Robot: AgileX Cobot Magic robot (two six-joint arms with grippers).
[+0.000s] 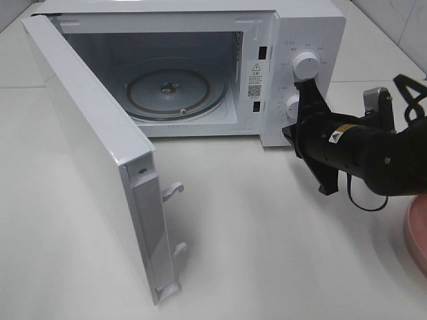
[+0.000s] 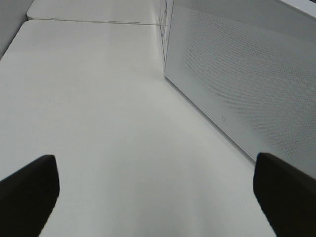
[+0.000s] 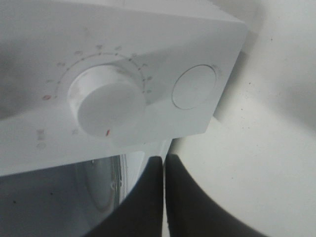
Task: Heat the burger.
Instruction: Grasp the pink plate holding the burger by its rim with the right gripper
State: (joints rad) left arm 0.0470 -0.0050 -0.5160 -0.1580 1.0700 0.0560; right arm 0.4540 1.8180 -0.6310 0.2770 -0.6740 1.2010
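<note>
The burger is out of view in every frame. The white microwave [image 1: 313,33] stands at the back with its door [image 1: 87,147] swung wide open to the left. Its glass turntable [image 1: 177,90] is bare. My right gripper [image 1: 307,87] is shut with nothing between its fingers. It hovers just in front of the control panel, beside the lower knob [image 1: 291,103]. The right wrist view shows the shut fingertips [image 3: 164,160] close to that knob [image 3: 105,106]. My left gripper [image 2: 155,182] is open and empty, low over the white table, beside the door's outer face [image 2: 237,84].
A pink plate [image 1: 417,230] pokes in at the right edge, under the right arm. A round button [image 3: 194,94] sits next to the knob on the panel. The open door's latch hooks [image 1: 172,192] stick out over the table.
</note>
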